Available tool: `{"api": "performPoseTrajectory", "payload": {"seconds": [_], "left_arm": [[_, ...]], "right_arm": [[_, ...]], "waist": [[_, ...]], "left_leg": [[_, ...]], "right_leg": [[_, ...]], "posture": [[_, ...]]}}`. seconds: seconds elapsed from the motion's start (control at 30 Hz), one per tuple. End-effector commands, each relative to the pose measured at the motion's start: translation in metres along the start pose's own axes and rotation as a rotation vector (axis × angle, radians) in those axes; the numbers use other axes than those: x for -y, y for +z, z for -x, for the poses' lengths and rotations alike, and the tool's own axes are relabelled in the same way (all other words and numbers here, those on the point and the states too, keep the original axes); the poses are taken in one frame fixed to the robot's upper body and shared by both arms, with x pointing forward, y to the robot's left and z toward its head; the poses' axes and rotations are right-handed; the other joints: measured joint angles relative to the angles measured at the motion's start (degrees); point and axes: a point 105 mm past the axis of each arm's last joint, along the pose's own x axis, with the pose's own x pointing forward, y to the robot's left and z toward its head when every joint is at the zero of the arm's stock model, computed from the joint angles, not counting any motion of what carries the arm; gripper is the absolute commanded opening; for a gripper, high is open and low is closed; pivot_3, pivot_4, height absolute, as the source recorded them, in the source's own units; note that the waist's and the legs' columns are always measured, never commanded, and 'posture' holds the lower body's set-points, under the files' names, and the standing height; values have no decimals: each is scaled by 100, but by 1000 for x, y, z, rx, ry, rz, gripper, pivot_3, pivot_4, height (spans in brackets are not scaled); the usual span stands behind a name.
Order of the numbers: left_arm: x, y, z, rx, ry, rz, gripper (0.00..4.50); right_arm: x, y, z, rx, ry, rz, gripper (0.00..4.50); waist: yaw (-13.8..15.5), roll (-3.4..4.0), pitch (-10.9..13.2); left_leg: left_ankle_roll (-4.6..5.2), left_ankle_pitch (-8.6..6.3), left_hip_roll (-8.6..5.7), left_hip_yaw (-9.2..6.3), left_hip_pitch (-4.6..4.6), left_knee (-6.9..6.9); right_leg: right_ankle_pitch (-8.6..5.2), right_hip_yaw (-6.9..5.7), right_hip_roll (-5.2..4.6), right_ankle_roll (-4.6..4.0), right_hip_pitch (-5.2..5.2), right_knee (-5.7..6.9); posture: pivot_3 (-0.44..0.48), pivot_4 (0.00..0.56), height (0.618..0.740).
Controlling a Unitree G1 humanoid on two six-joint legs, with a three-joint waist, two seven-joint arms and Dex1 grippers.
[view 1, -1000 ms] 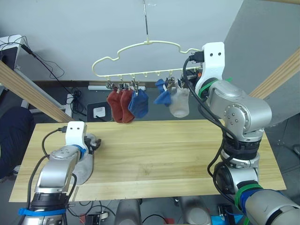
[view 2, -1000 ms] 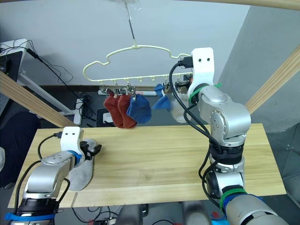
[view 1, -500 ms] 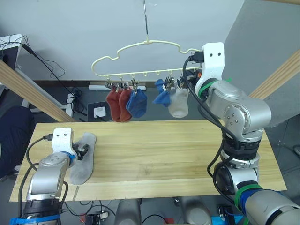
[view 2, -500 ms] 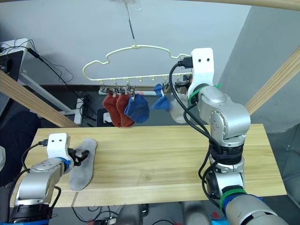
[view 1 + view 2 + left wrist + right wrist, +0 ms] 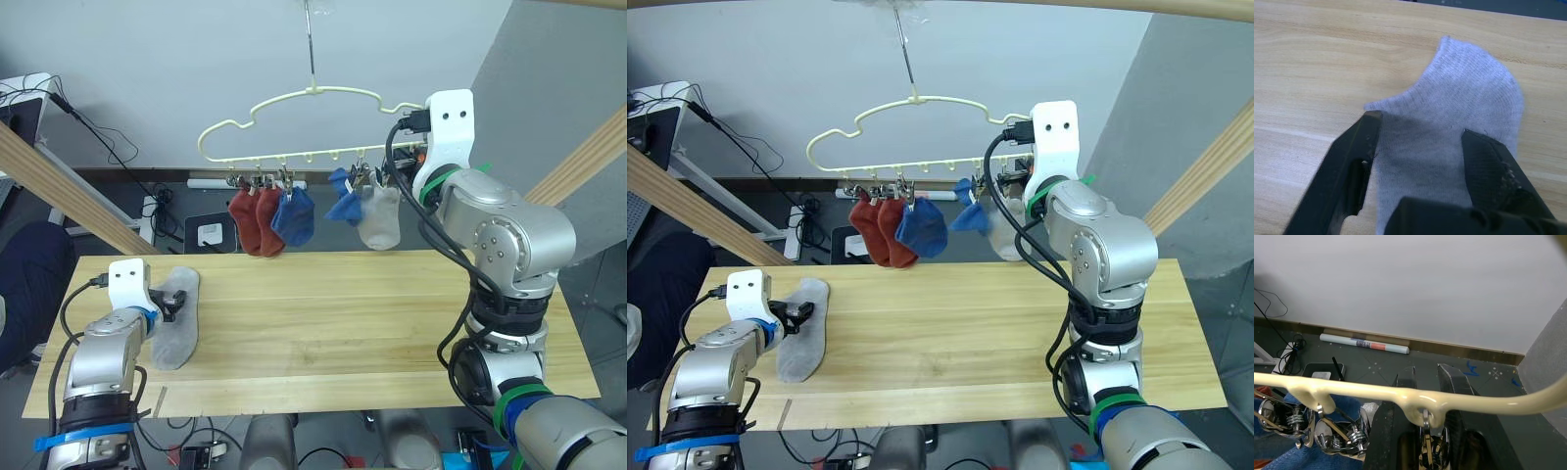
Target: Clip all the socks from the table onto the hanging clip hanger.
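Last grey sock on the table, robot's spread left gripper over it.

At 9 o'clock, the left gripper (image 5: 1418,142) straddles the grey sock (image 5: 174,318) on the pale wood table (image 5: 343,323); it might pinch only a fold and drop it. At 1 o'clock, the right gripper (image 5: 1426,382) brackets a clip on the yellow clip hanger (image 5: 294,122), its grip unclear; a nudge could swing the five hung socks (image 5: 284,215). Beyond: cables, grey wall.
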Motion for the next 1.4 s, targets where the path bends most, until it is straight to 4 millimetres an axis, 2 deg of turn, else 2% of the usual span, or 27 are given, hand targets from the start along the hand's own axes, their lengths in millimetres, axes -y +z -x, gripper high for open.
{"api": "performPoseTrajectory", "payload": {"seconds": [0.03,0.23,0.5,0.6,0.63,0.73,0.83,0.9,1.0,1.1,1.23,1.4], "left_arm": [[10,-34,-1,-108,-35,-5,1825],[11,-38,2,-116,-44,-12,23],[23,-43,6,-121,-74,-16,23],[26,-40,10,-105,-79,-31,565],[25,-35,11,-85,-76,-28,899],[19,-6,22,12,-43,22,1771],[14,11,33,75,-17,49,1771],[10,17,39,88,-6,61,1771],[-8,18,56,92,49,132,1771],[-17,13,62,82,73,200,1771],[-22,1,65,40,89,207,1771],[-14,-14,53,-10,62,252,1771]], "right_arm": [[11,3,5,25,-47,-4,566],[11,3,5,26,-45,-9,566],[11,3,5,27,-46,-9,566],[11,3,4,28,-45,-10,566],[10,3,4,29,-43,-10,566],[9,3,3,30,-37,-11,566],[8,3,3,29,-32,-13,566],[8,3,2,30,-29,-14,566],[4,2,1,31,-14,-17,566],[2,1,-1,31,-3,-20,566],[0,1,-2,34,3,-22,566],[-1,2,-3,37,7,-19,566]], "waist": [[-3,0,0],[-65,0,0],[-137,1,1],[-135,2,1],[-134,2,1],[-129,2,2],[-130,-10,9],[-132,-16,12],[-135,-18,13],[-127,-18,13],[-70,-19,14],[15,-19,14]], "left_leg": [[0,0,0,0,0,0],[0,0,0,1,1,-1],[0,0,1,3,1,-1],[0,0,1,2,1,-2],[0,0,1,1,1,-2],[0,0,0,0,0,-1],[0,0,-1,-2,-4,0],[0,0,-1,-4,-5,-1],[0,0,1,-4,-6,-3],[0,0,1,-2,-6,-3],[0,0,-2,-3,-6,-1],[-1,0,-1,-4,-5,-2]], "right_leg": [[0,0,-1,0,0,0],[0,0,1,0,0,0],[0,3,-1,1,2,-2],[0,3,-4,1,2,-2],[-1,2,-5,1,2,-2],[0,1,-7,2,3,-2],[0,-2,-5,3,2,-4],[0,-5,-1,3,1,-4],[0,-5,4,2,-2,-5],[0,-3,4,2,-2,-5],[0,-3,0,2,-1,-6],[0,-6,2,2,-3,-5]], "posture": [[-252,365,740],[-252,365,740],[-246,368,740],[-240,365,740],[-240,365,740],[-229,363,740],[-229,363,740],[-229,363,740],[-183,359,740],[-166,354,740],[-164,352,740],[-162,348,740]]}}
